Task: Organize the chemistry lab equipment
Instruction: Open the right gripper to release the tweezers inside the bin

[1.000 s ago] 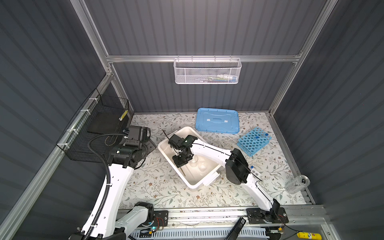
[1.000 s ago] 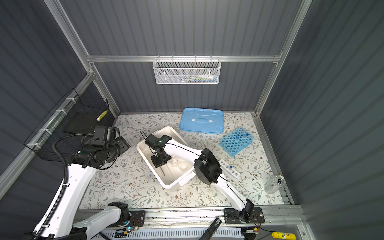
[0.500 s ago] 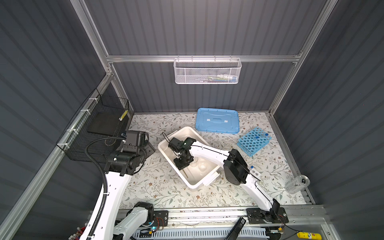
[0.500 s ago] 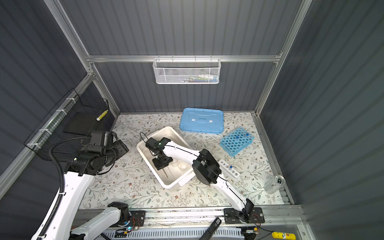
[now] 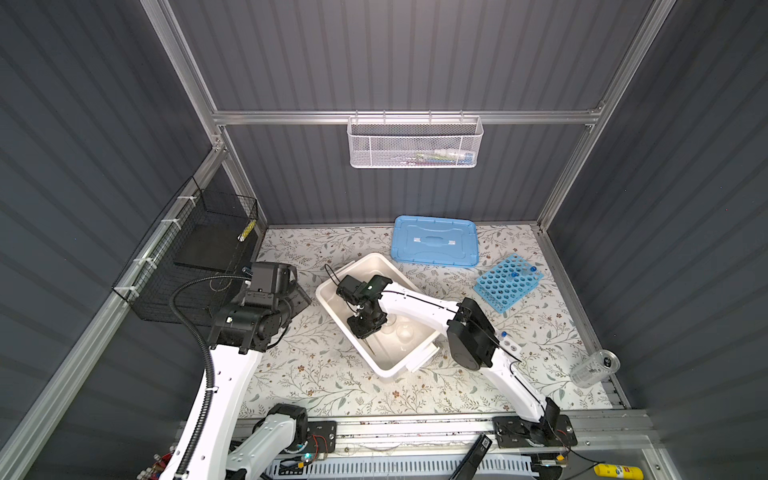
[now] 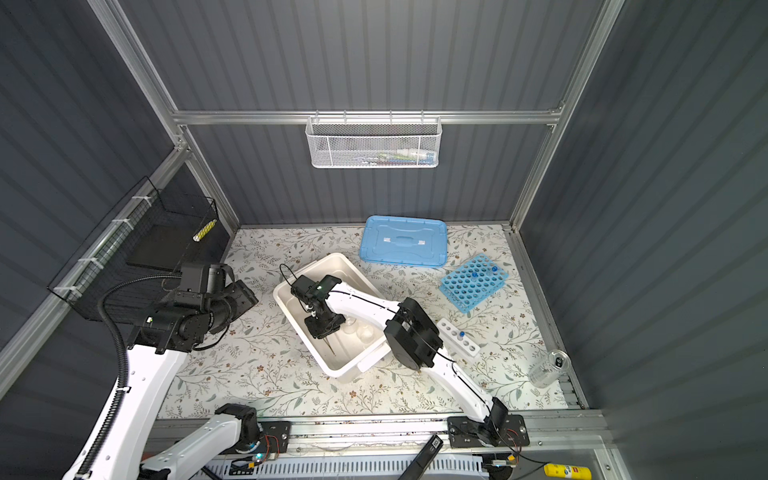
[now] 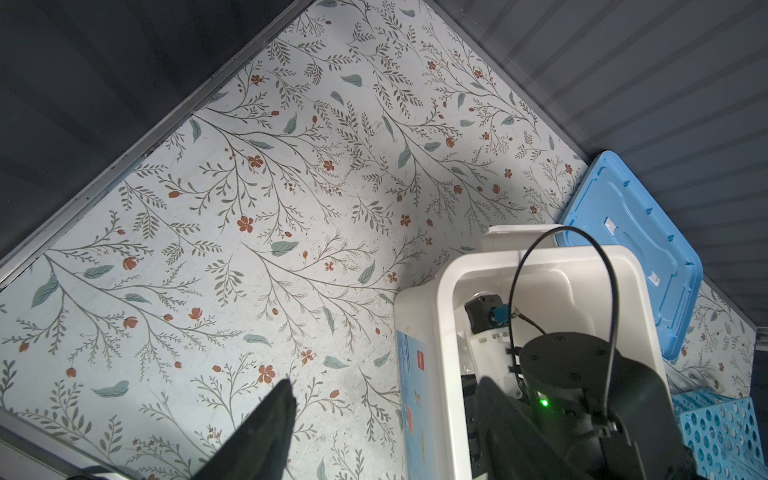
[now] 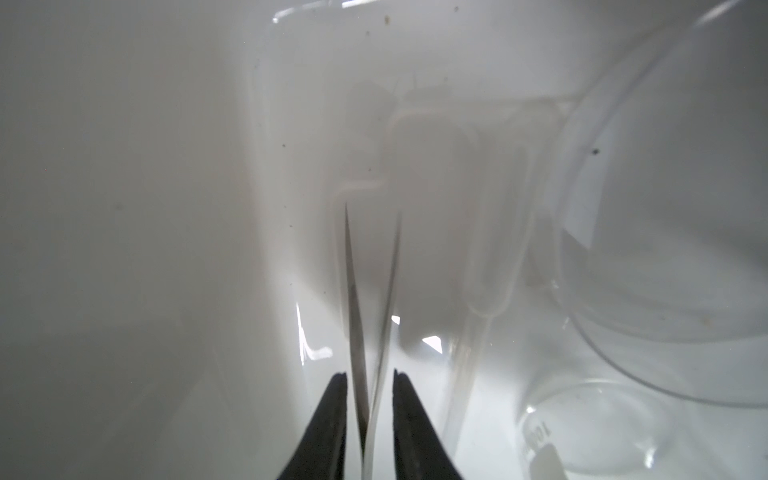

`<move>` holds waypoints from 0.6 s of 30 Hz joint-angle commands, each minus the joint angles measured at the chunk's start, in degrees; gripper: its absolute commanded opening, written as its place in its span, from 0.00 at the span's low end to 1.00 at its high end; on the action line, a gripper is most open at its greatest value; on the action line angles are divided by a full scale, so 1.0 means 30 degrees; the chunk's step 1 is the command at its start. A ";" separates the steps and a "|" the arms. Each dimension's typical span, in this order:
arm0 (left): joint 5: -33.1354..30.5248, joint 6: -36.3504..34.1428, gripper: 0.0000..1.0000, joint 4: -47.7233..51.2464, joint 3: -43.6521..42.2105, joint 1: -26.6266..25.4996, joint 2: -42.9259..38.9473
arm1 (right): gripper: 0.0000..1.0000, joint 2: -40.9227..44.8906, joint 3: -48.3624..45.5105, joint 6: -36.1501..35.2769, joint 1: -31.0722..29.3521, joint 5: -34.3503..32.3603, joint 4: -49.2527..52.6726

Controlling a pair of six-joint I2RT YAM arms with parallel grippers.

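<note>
My right gripper [image 5: 363, 330] [image 6: 322, 328] reaches down into the white bin [image 5: 386, 370] [image 6: 336, 368]. In the right wrist view its fingers [image 8: 332, 399] stand slightly apart, the gripper [image 8: 370, 376] open. A thin two-bladed metal piece, like tweezers [image 8: 353, 291] [image 5: 370, 347] [image 6: 330, 345], lies between them with small gaps on both sides. Clear glass beakers [image 8: 665, 208] [image 5: 405, 332] [image 6: 365, 332] lie beside it in the bin. My left gripper [image 5: 297, 297] [image 6: 243, 295] [image 7: 386, 395] hangs open and empty over the floral table, left of the bin. The blue rack [image 5: 508, 280] [image 6: 473, 280] holds blue-capped tubes.
A light-blue lid [image 5: 434, 241] lies behind the bin. A small white one-row rack [image 6: 457, 337] sits by the right arm's elbow. A clear cup [image 5: 592, 368] stands at the right edge. A black wire basket [image 5: 199, 249] hangs on the left wall, a white mesh basket [image 5: 413, 143] on the back wall.
The right gripper has sunk a little lower in the bin and its jaws have parted from the thin metal piece. The left arm has shifted slightly toward the front left.
</note>
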State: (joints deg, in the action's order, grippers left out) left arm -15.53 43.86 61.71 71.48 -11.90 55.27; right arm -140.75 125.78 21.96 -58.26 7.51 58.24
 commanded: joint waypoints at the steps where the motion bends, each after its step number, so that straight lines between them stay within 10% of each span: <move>1: 0.0254 -0.0593 0.70 0.0003 -0.0317 0.0144 0.0035 | 0.29 0.0727 0.0072 0.0126 -0.0089 -0.0069 0.0332; 18: 0.1418 -0.2587 0.72 -0.0839 0.0951 0.0129 0.1983 | 0.45 0.3136 0.1750 0.1022 0.0007 -0.0973 0.2428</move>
State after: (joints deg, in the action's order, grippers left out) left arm -13.30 39.44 60.18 72.10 -11.90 59.66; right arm -133.75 129.10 24.03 -58.28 6.42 61.78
